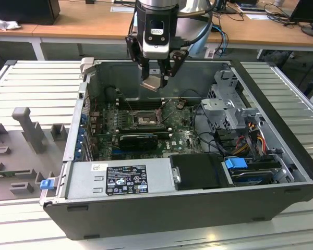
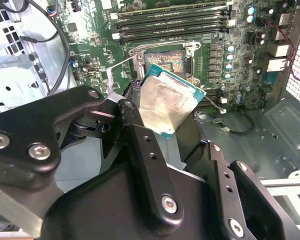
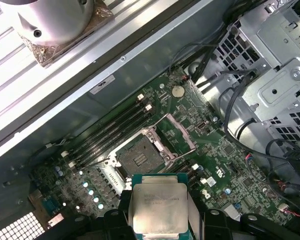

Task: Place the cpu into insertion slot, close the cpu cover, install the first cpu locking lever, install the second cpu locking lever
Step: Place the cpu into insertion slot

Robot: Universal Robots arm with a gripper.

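Gripper [image 1: 155, 78], upper centre of exterior view, clamped on cpu [image 3: 158, 207], held clear above motherboard [image 3: 217, 172]. Beyond: insertion slot [image 3: 138, 159] bare, well apart from cpu; cpu cover [image 3: 176, 131] swung open beside it. Judged: placing step in hand; seating calls for cpu squared and level over insertion slot.

Wooden desks [image 1: 83, 21] stand behind a ribbed table [image 1: 36, 78].

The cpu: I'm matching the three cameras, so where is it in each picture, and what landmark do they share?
Exterior view: the cpu hangs between the fingers over the open case.
Second wrist view: the cpu, tilted, in front of the insertion slot.
First wrist view: the cpu, face-on, close to the insertion slot.
Shared landmark: the insertion slot beside the memory slots.
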